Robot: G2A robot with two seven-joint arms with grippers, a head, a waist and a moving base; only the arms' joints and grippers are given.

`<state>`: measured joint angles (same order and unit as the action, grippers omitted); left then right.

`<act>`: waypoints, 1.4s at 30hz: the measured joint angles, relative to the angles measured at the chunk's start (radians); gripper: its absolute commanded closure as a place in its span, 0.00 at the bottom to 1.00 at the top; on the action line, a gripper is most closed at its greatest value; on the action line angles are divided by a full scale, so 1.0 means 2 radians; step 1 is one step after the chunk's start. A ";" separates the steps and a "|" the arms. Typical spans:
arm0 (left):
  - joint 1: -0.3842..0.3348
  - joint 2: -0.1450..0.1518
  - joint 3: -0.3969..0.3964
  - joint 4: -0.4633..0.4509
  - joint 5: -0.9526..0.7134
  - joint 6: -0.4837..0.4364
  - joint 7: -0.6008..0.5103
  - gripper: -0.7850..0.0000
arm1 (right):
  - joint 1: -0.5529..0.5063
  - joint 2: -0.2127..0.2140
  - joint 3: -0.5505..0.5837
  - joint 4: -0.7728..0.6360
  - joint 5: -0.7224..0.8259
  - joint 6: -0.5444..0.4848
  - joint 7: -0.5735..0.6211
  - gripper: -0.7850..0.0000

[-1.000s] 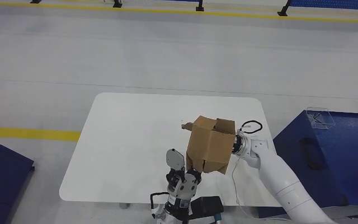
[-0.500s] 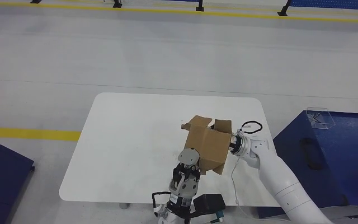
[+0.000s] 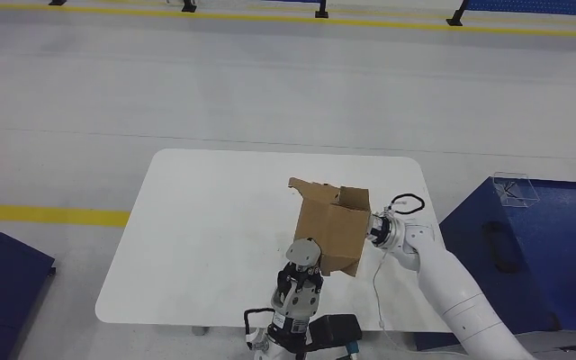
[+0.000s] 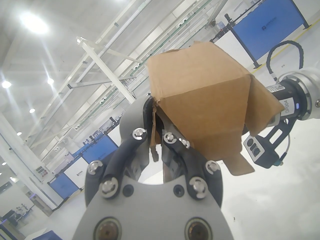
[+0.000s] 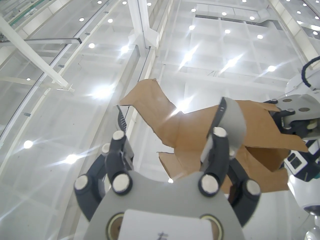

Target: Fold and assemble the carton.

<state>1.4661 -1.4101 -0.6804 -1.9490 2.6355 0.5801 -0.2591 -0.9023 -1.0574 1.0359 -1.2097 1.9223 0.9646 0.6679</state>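
A brown carton (image 3: 333, 229), partly folded with loose flaps, is held up over the right half of the white table (image 3: 207, 225). My left gripper (image 3: 304, 263) is under its near corner and is shut on a flap edge (image 4: 156, 116). My right gripper (image 3: 371, 230) is at the carton's right side. In the right wrist view it stands open (image 5: 172, 108), with one finger (image 5: 230, 118) in front of the cardboard (image 5: 190, 128) and the left gripper (image 5: 291, 122) clamped on a flap farther off. The left wrist view has the right gripper's fingers hidden behind the carton (image 4: 200, 96).
The table's left half is bare white surface. A blue cabinet (image 3: 513, 252) stands just off the table's right edge, close to the right arm. A yellow floor line (image 3: 63, 216) runs to the left.
The left gripper went from open beside the carton to shut on its lower edge. The carton turned and tipped, and its far flap now points up and back.
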 measured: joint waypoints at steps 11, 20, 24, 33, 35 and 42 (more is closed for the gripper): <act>-0.022 -0.012 -0.046 -0.070 -0.311 -0.109 -0.098 1.00 | 0.015 0.030 0.128 0.053 -0.081 0.013 0.077 0.00; -0.080 -0.034 -0.085 -0.045 -0.600 -0.138 -0.140 1.00 | 0.021 0.034 0.136 0.042 -0.010 0.024 0.070 0.00; -0.081 -0.035 -0.085 -0.044 -0.624 -0.138 -0.138 1.00 | 0.021 0.034 0.136 0.042 -0.014 0.024 0.070 0.00; -0.076 -0.036 -0.088 -0.050 -0.620 -0.140 -0.147 1.00 | 0.020 0.034 0.138 0.037 -0.019 0.018 0.068 0.00; -0.074 -0.040 -0.111 -0.067 -0.671 -0.136 -0.185 1.00 | 0.016 0.036 0.148 0.023 -0.044 0.003 0.076 0.00; -0.112 -0.047 -0.240 -0.053 -1.051 -0.076 -0.336 1.00 | 0.002 0.052 0.192 0.008 -0.134 -0.060 0.154 0.00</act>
<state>1.2426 -1.5034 -1.1610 -2.0547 0.5328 0.4279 -0.9304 -0.8983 -0.9524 1.4197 -1.1933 1.6552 0.8440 0.9750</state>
